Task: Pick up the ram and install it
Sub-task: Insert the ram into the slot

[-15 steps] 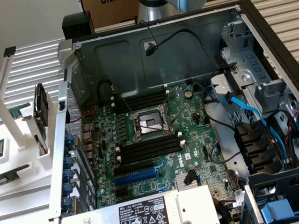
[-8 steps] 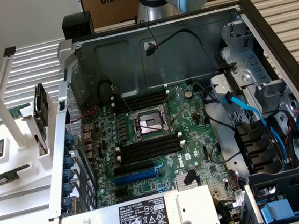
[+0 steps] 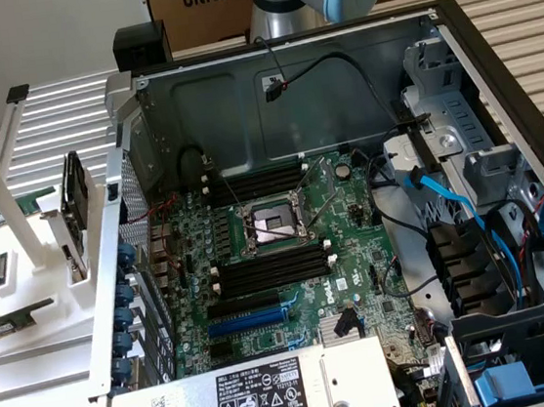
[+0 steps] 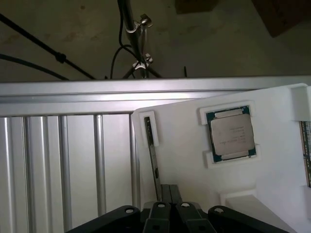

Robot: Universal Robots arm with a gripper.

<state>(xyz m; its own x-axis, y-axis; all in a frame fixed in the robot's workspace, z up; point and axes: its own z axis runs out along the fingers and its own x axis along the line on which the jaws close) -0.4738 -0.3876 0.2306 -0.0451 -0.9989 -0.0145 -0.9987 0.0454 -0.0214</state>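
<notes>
The ram [image 4: 153,165] is a thin dark stick seen edge-on, standing in a narrow slot of the white holder [image 4: 184,160]. My gripper [image 4: 170,190] hangs right over that holder with its two black fingers [image 4: 177,194] pressed together. The ram's near end runs just beside the fingers, not between them. In the exterior view the open computer case shows the motherboard [image 3: 287,251], with long black memory slots [image 3: 270,268] on either side of the processor socket [image 3: 273,225].
A square silver processor chip [image 4: 231,133] lies in its own pocket of the holder, and another green board [image 4: 306,150] sits at its edge. Slatted metal table [image 4: 63,165] surrounds it. The power supply [image 3: 264,396], drive bays and cables [image 3: 448,198] crowd the case.
</notes>
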